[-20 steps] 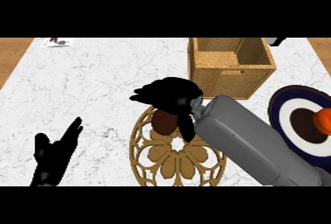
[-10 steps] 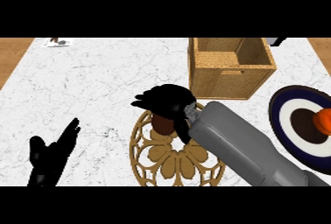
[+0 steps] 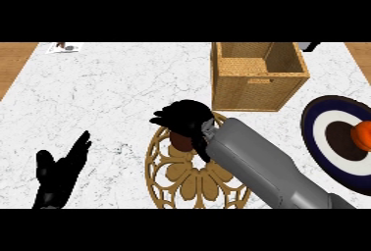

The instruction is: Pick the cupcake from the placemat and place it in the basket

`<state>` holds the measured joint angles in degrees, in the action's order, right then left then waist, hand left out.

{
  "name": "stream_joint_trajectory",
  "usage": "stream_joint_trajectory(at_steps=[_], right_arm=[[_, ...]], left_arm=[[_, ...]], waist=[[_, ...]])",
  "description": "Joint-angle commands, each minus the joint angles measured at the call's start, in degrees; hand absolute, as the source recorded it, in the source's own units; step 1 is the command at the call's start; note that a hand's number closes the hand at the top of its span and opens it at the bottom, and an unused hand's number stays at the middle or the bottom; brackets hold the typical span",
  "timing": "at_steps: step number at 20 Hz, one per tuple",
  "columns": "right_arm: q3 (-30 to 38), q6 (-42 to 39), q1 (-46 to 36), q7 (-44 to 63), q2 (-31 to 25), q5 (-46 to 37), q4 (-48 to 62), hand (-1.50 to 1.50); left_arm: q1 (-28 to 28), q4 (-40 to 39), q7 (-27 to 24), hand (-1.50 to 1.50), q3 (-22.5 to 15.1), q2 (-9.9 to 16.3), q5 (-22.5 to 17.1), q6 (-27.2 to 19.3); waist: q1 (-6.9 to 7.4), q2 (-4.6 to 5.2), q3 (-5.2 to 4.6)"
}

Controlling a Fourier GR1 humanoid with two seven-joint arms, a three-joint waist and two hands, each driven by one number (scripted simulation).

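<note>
The right hand is reaching over the cupcake on the placemat; the basket is sitting just to the upper right.

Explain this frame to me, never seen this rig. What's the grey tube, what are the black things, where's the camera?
The camera sits at the robot's head and looks steeply down at a white marble counter. The grey tube is the robot's right forearm. The black shape at its tip is the right hand, fingers stretched out over a brown cupcake, which is mostly hidden. The cupcake sits at the far edge of a round, openwork tan placemat. The other black shape, at lower left, is the left hand, open and resting. Behind the placemat stands an open woven basket, where the cupcake should go. At the right edge lies a dark plate with white rings and something orange on it. Whether the cupcake is lifted yet, I cannot tell.
</note>
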<state>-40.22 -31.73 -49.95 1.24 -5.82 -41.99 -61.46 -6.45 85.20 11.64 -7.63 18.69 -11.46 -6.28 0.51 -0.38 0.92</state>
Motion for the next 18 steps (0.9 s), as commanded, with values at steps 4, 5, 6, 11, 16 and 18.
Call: stream_joint_trajectory(at_steps=[4,5,6,11,16,18], right_arm=[[1.2,0.9,1.7,-1.9,-0.3,-2.6,-0.7,-1.50],[0.9,1.4,2.8,-1.7,0.8,-2.8,0.3,-1.50],[1.9,1.9,1.6,-4.5,-0.8,-3.2,1.7,-1.50],[0.2,5.1,0.9,-7.6,1.7,-6.3,6.3,1.50],[-1.1,11.5,-0.2,-11.5,1.8,-11.1,7.9,1.50],[-2.1,12.0,-0.1,-10.9,3.7,-12.8,8.9,1.50]], left_arm=[[0.4,-5.5,3.2,0.00,0.9,-0.6,-0.1,0.8],[-3.7,-3.6,1.3,0.00,-0.2,-1.0,0.9,0.4],[-1.4,-3.9,2.4,0.00,0.9,-0.9,0.5,0.2],[-2.2,-5.3,0.9,0.00,1.1,-1.1,-0.2,2.4],[-1.0,-5.5,1.7,0.00,2.3,-0.4,0.4,2.5],[1.2,-4.7,4.6,0.00,0.7,-2.5,1.6,0.5]], waist=[[-0.45,0.44,-0.93],[-0.07,0.42,-0.92],[-0.08,0.51,-0.92],[0.40,0.70,-0.94],[0.26,0.69,-0.94],[0.10,0.66,-0.92]])
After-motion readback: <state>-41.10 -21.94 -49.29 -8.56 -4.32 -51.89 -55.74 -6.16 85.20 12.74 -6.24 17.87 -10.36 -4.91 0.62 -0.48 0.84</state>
